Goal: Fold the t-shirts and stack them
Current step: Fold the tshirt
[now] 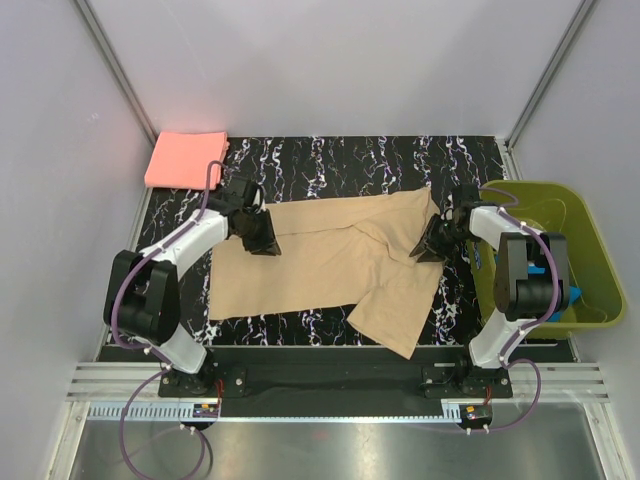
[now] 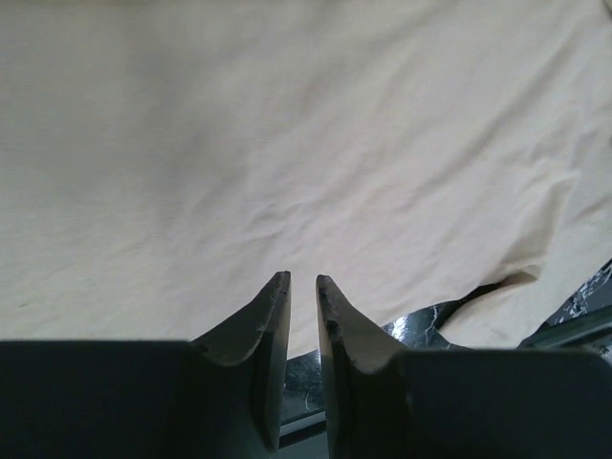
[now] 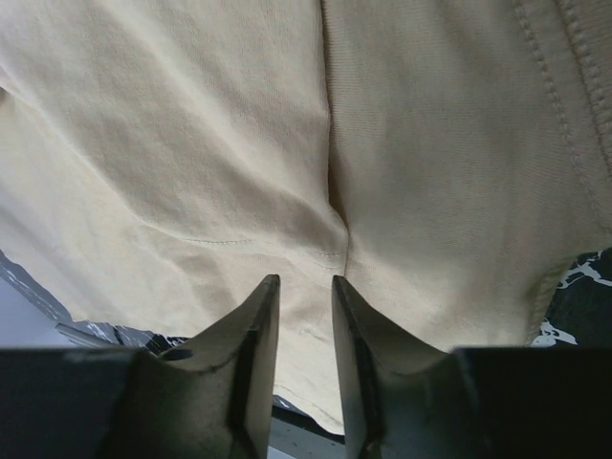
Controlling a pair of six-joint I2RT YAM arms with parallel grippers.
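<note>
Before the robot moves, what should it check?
1. Pink shirt folded, far left corner: ok.
2. Tan shirt folded: not ok, mostly spread flat.
3. Left tool at the tan shirt's left edge: ok.
4. Right tool at its right edge: ok.
5. Tools gripping cloth: not ok, both slightly open.
6. Basket apart from the tan shirt: ok.

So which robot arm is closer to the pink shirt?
Left. The left gripper is over the tan shirt, near the pink shirt; the right gripper is far across, beside the green basket.
</note>
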